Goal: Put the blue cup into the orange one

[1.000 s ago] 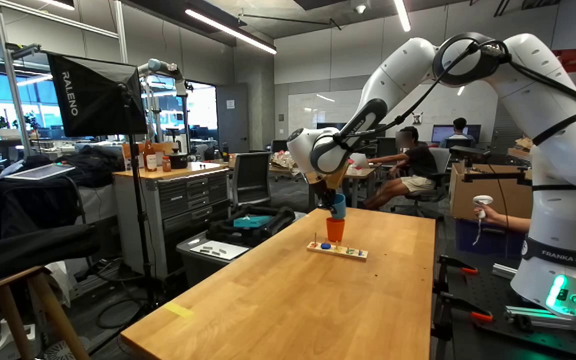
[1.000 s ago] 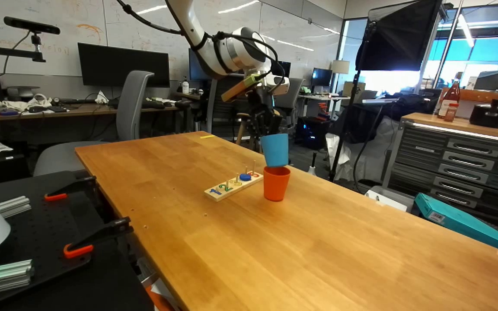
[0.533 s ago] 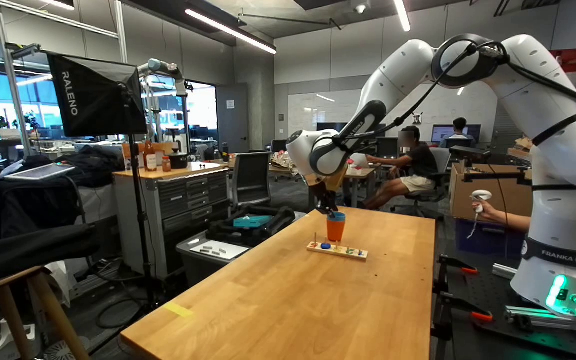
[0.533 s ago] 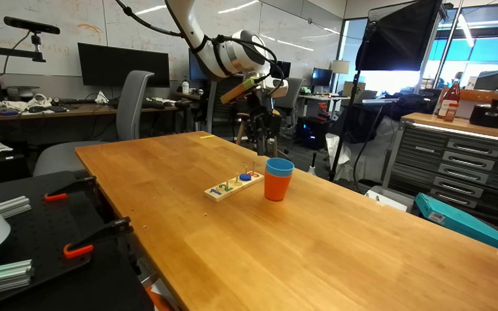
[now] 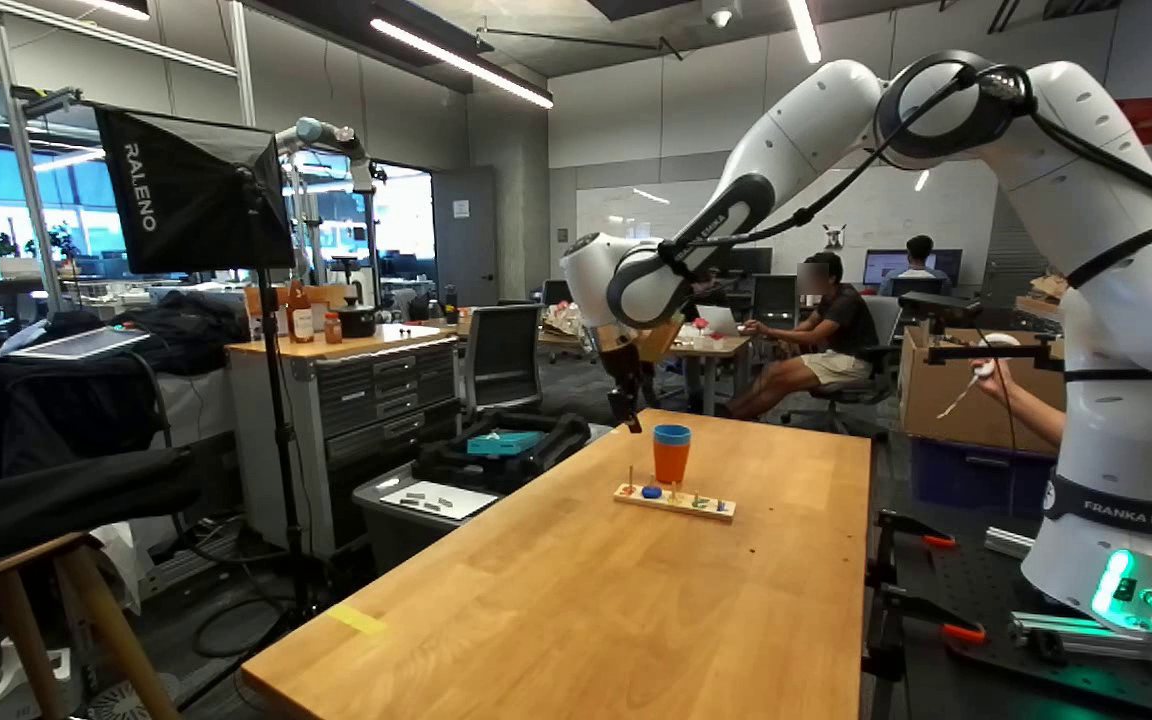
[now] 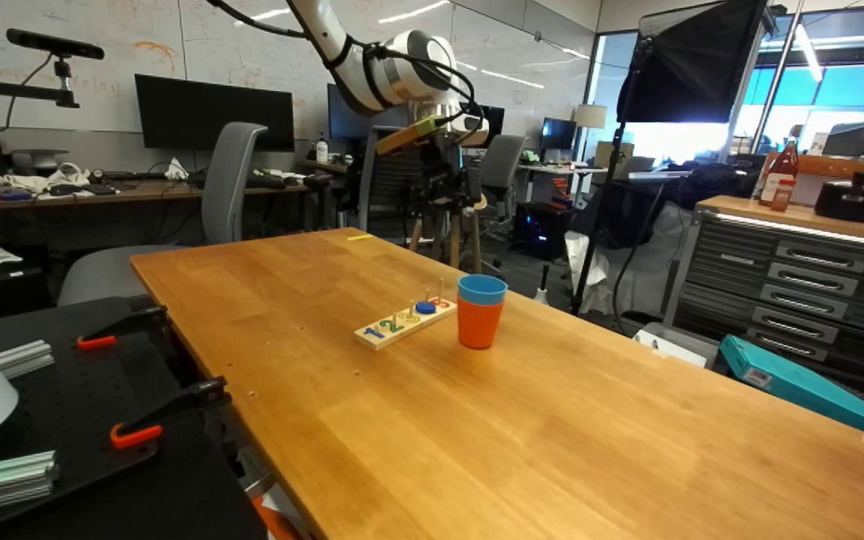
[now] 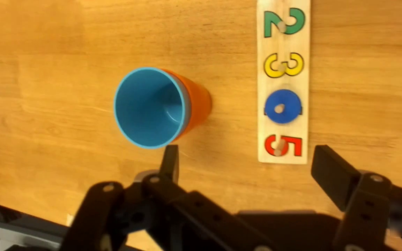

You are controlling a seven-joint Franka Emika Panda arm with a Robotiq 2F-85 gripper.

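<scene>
The blue cup sits upright inside the orange cup, its rim standing above the orange one's in both exterior views. From above, the wrist view shows the blue cup's hollow inside, with part of the orange wall beside it. My gripper is open, its two fingers wide apart and nothing between them. In an exterior view the gripper hangs higher than the cups and off to their side, apart from them. Most of the blue cup's body is hidden within the orange cup.
Close to the cups lies a wooden number board with upright pegs. A blue disc is on one peg. The wooden table's edge runs near the cups, with a black case beyond it.
A second ago my gripper held the blue cup tilted over the orange cup. The blue cup has since dropped in, the jaws have opened, and the gripper has risen and drawn away sideways.
</scene>
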